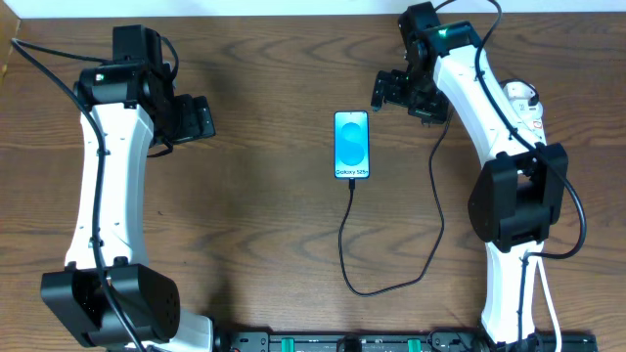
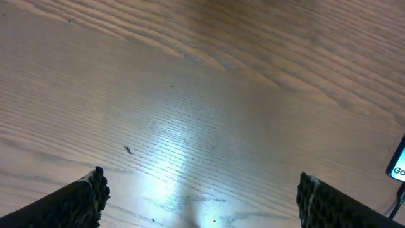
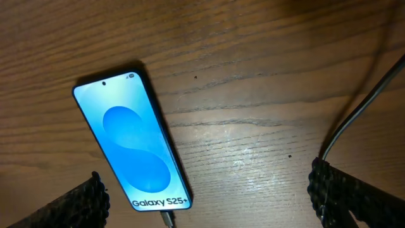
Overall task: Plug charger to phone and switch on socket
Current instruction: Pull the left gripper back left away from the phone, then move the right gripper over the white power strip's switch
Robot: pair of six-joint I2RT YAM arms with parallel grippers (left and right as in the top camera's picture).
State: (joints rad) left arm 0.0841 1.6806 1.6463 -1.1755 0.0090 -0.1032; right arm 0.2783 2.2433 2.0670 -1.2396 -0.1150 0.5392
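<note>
The phone (image 1: pixel 352 145) lies flat at the table's middle, its blue screen up. In the right wrist view it (image 3: pixel 133 145) reads "Galaxy S25+". The charger's black cable (image 1: pixel 344 244) has its plug tip (image 3: pixel 168 219) in the phone's bottom edge. It loops toward the front, then runs back up to the right (image 3: pixel 354 120). The socket (image 1: pixel 529 110), white with red marks, lies far right, mostly hidden under my right arm. I cannot make out the adapter. My right gripper (image 1: pixel 384 92) (image 3: pixel 209 202) is open and empty, just right of the phone's top. My left gripper (image 1: pixel 202 118) (image 2: pixel 202 199) is open and empty over bare wood, far left of the phone.
The table (image 1: pixel 264 225) is dark brown wood. A corner of the phone (image 2: pixel 398 163) shows at the right edge of the left wrist view. Both arm bases stand at the front corners. A black rail runs along the front edge (image 1: pixel 342 342).
</note>
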